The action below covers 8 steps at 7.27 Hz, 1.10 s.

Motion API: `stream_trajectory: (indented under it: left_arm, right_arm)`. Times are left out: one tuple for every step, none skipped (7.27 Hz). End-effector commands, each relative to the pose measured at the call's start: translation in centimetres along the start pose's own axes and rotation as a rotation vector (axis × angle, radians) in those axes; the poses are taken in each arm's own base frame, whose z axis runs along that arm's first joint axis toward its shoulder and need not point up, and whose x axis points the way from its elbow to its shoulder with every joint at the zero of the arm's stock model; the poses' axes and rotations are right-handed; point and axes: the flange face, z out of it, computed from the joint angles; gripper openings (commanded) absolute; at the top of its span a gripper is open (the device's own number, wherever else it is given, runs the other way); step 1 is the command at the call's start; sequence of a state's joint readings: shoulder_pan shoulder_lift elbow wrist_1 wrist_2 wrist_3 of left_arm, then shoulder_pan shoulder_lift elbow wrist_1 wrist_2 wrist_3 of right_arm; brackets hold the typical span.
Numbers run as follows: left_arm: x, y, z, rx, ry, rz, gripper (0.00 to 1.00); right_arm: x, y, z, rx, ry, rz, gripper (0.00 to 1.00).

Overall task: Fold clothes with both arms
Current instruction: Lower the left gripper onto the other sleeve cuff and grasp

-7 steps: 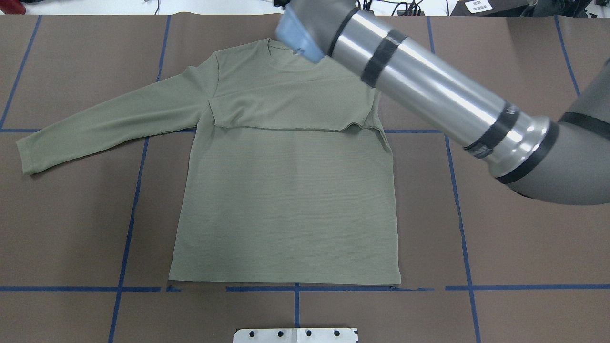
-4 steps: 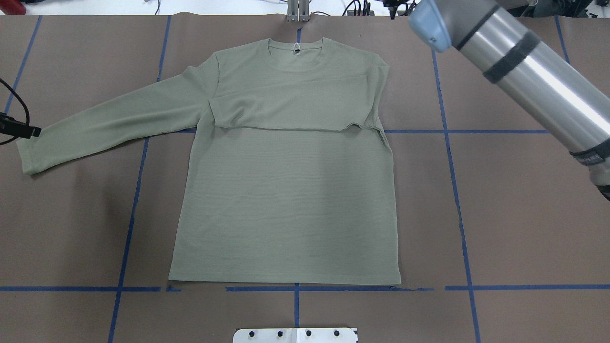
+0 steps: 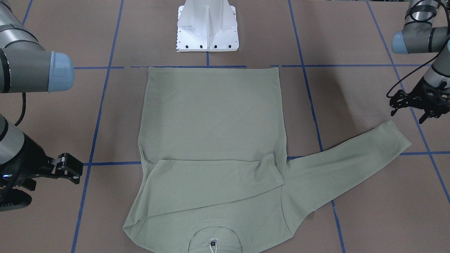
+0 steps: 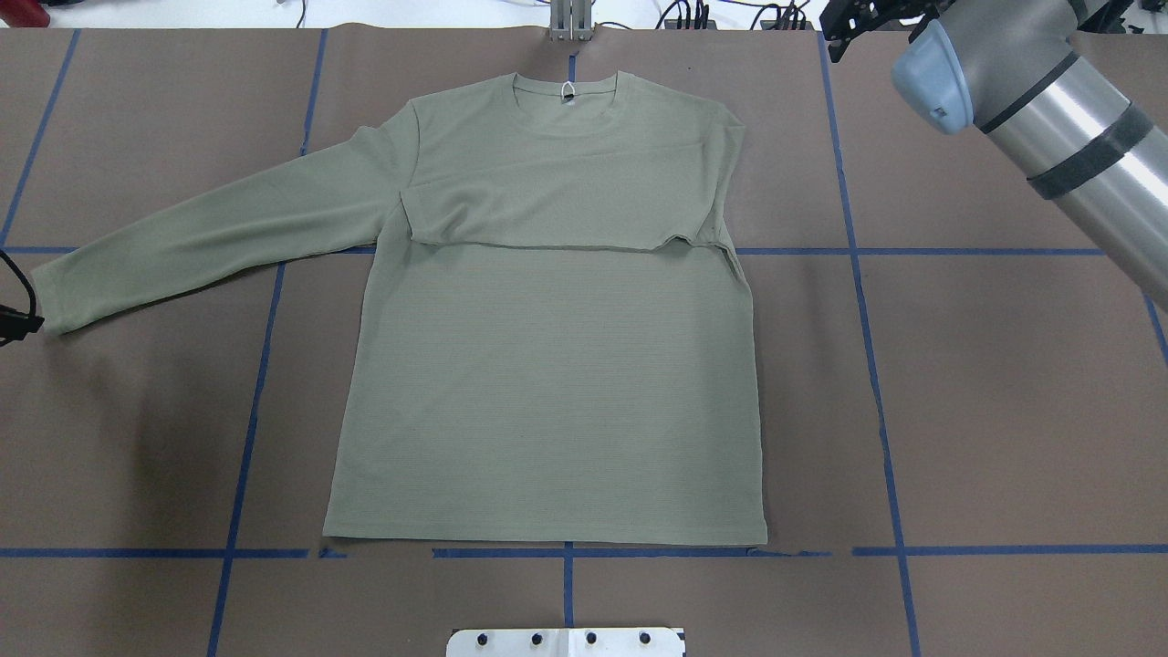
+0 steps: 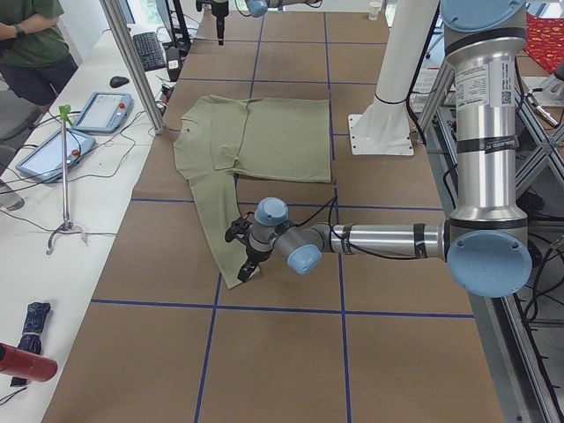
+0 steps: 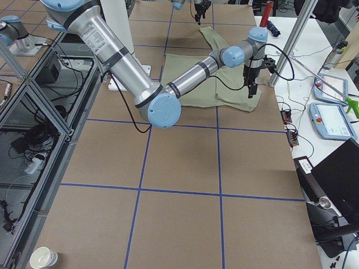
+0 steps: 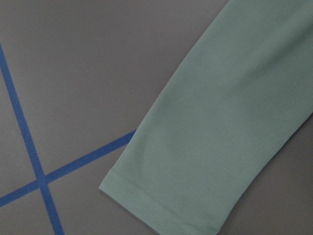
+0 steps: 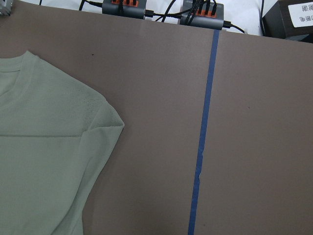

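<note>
Our left fingers (image 3: 399,102) have come in low and spread wide, and the long sleeve's cuff (image 7: 146,196) lies flat just beside them, not yet held. The green shirt (image 4: 547,383) lies flat on the worktop (image 4: 1004,411), its other sleeve (image 4: 547,214) already folded across the chest. Our right fingers (image 3: 72,163), apart and empty, have pulled back off the collar (image 4: 566,91), well away from the shirt. We think the long sleeve gets folded next

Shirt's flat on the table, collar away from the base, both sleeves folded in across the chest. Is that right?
Not quite. Only one sleeve is folded across the chest. The other sleeve lies stretched out flat on the table toward the robot's left side, as the overhead exterior view shows. The rest holds: the shirt is flat, with its collar away from the base.
</note>
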State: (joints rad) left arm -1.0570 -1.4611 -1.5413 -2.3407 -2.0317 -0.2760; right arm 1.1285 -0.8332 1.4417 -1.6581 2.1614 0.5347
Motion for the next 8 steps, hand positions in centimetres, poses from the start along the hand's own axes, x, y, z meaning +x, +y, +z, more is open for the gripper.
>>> stream_trajectory:
  left_arm:
    - [1.4,0.3,1.5,-0.027,0.015,0.032,0.99]
    - [2.1,-0.7,1.5,-0.017,0.022,0.045,0.91]
    - [2.1,-0.7,1.5,-0.017,0.022,0.045,0.81]
    - [2.0,-0.7,1.6,-0.018,0.022,0.045,0.78]
    - [2.0,-0.7,1.6,-0.018,0.022,0.045,0.78]
    - [2.0,-1.0,2.0,-0.02,0.022,0.047,0.78]
    - [2.0,-1.7,2.6,-0.022,0.022,0.046,0.78]
    - [2.0,-1.9,2.6,-0.02,0.022,0.047,0.78]
  right_arm:
    - [0.0,0.1,0.0,0.001,0.0,0.005,1.0]
    - [-0.1,0.1,-0.1,0.004,-0.001,0.005,1.0]
    - [-0.1,0.1,-0.1,0.004,-0.001,0.005,1.0]
    - [-0.2,0.1,0.0,0.003,-0.001,0.005,1.0]
    - [-0.2,0.1,0.0,0.003,-0.001,0.005,1.0]
    - [-0.2,0.1,0.0,0.003,-0.001,0.005,1.0]
    - [-0.2,0.1,0.0,0.003,-0.001,0.005,1.0]
    - [-0.3,0.2,0.0,0.002,-0.002,0.006,1.0]
